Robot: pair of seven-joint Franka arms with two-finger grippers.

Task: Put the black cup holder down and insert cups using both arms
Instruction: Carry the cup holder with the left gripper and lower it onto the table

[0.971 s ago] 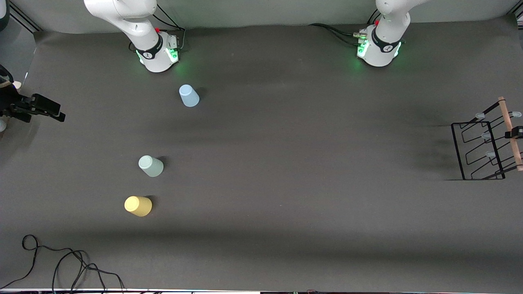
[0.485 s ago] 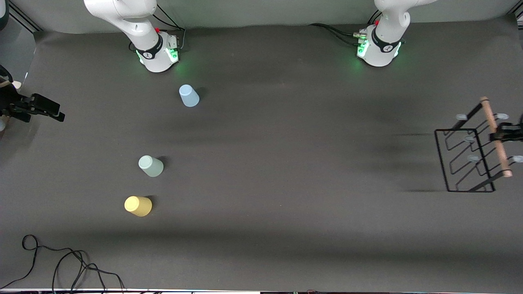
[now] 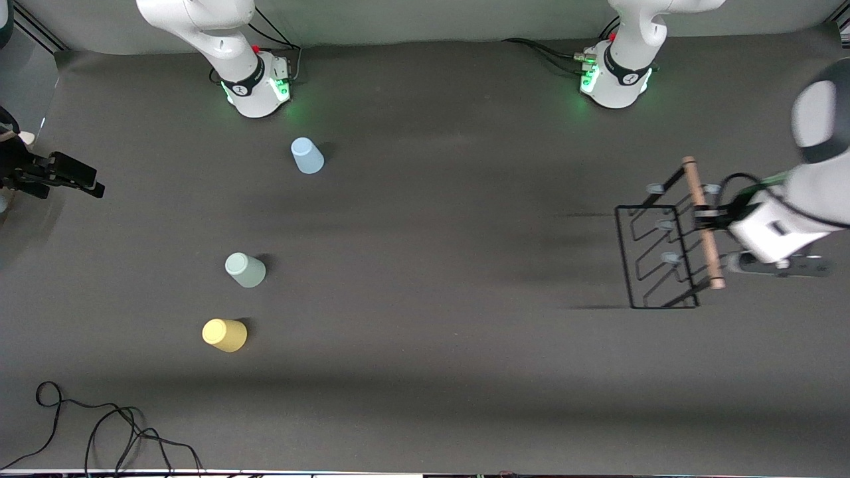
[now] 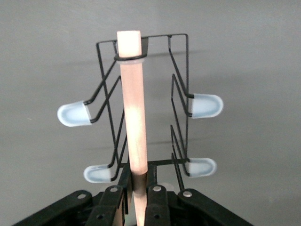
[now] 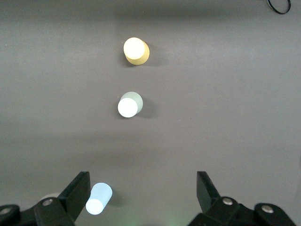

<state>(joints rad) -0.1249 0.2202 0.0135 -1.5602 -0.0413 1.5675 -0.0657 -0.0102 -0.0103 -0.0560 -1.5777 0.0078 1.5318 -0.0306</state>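
My left gripper is shut on the light wooden rod of the black cup holder and holds the rack above the table at the left arm's end. In the left wrist view the rod runs out from between the fingers, with pale-tipped pegs on both sides. The pale blue cup, the mint green cup and the yellow cup stand on the table toward the right arm's end. My right gripper is open and empty, high over the blue cup. It is at the edge of the front view.
My right gripper sticks into the front view at the right arm's end. A loose black cable lies near the front edge. The two arm bases glow green along the table's back edge.
My left gripper has carried the cup holder from the table's end toward the middle, and the left arm's wrist has come into the front view. The cups have not moved.
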